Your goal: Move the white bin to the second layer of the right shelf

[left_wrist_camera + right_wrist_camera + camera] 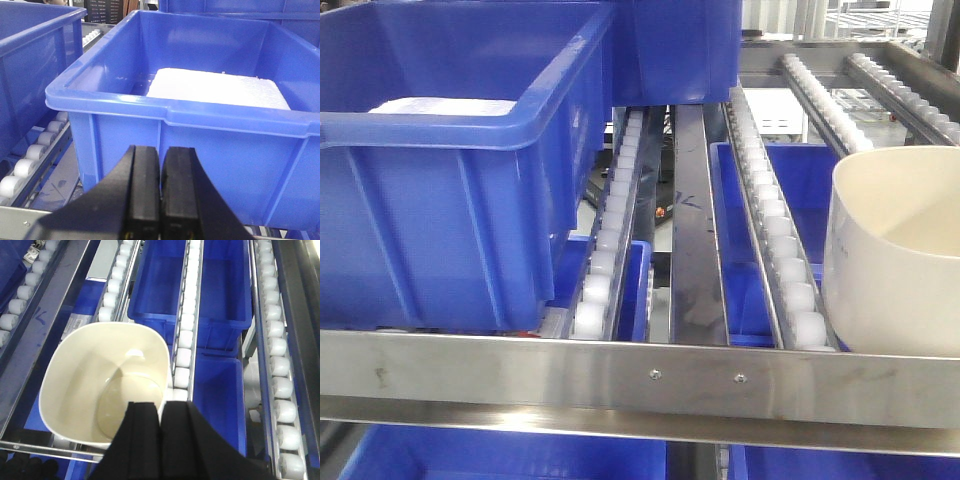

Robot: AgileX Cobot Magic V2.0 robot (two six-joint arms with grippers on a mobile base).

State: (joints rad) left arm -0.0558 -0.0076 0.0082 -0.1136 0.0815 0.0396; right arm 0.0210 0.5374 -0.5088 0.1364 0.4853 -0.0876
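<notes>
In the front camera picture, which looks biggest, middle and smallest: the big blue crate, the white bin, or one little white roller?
1. Blue crate, largest, though it sits nearest the camera.
2. White bin, partly cut off by the picture's edge.
3. White roller, by far the smallest.

The right pincer [160, 412] is hanging over the near rim of the white bin [85, 375], its two black fingers [142, 435] pressed together. The bin is sitting mouth-up on the roller lanes [182, 340] of the right shelf second layer [30, 445], just behind the steel front rail. Blue crates [215, 295] are showing on the level below, between the lanes.
</notes>
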